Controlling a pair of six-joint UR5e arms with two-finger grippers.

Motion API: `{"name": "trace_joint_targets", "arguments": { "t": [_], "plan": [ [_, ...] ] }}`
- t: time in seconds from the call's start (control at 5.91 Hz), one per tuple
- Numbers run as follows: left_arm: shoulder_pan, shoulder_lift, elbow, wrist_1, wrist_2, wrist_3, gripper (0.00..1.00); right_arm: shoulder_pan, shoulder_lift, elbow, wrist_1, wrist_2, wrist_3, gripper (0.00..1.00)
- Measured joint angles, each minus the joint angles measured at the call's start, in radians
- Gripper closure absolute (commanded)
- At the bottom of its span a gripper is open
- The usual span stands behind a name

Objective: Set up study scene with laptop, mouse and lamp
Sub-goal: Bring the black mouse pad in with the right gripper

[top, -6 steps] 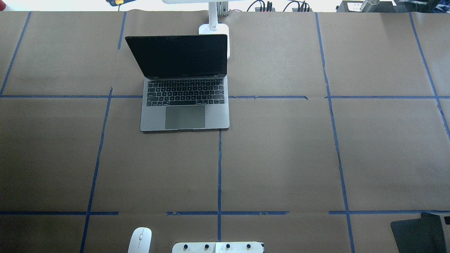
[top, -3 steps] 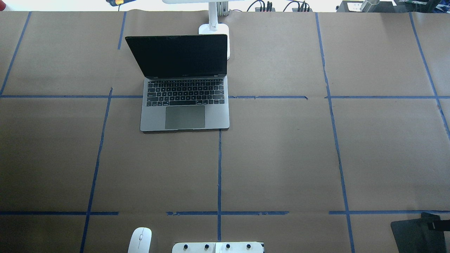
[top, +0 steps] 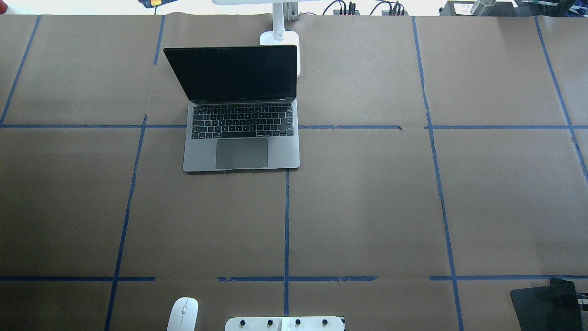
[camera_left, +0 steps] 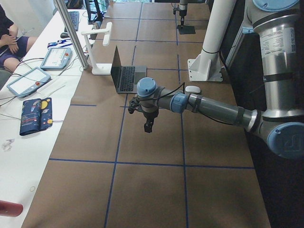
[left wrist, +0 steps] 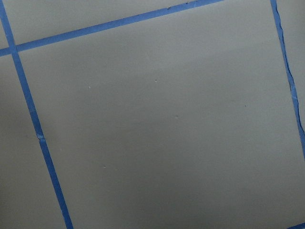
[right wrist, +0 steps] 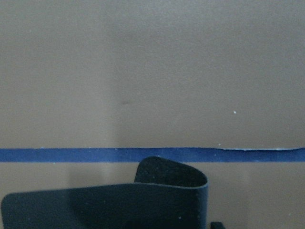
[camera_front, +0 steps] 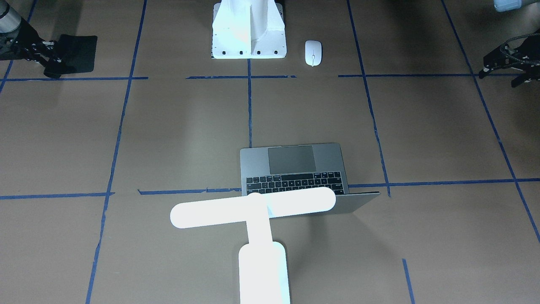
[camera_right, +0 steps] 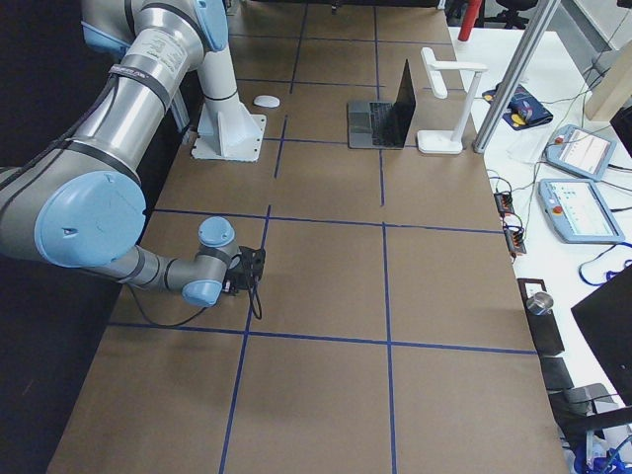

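Note:
The laptop stands open on the brown paper, screen dark, far left of centre; it also shows in the front view. The glowing T-shaped lamp stands just behind its lid, with its base at the far edge. The white mouse lies near the robot's base, alone. My right gripper is down at the edge of a black soft pad and is closing on it; the pad's edge curls up in the right wrist view. My left gripper hovers over bare paper, its jaws unclear.
The white bolted pedestal stands at the near middle, beside the mouse. Blue tape lines divide the paper into squares. Cables and tablets lie past the table's far edge.
My right gripper has slid over the black pad's right edge at the overhead view's lower right, and that edge has shifted slightly. Laptop, lamp and mouse have not moved.

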Motion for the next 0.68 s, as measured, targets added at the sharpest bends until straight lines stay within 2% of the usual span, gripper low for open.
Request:
{"name": "trace_joint_targets", "arguments": {
  "t": [0.68],
  "plan": [
    [0.000, 0.000, -0.001, 0.000, 0.000, -0.001, 0.00, 0.005, -0.015, 0.003, 0.073, -0.002, 0.022, 1.00]
  ]
}}
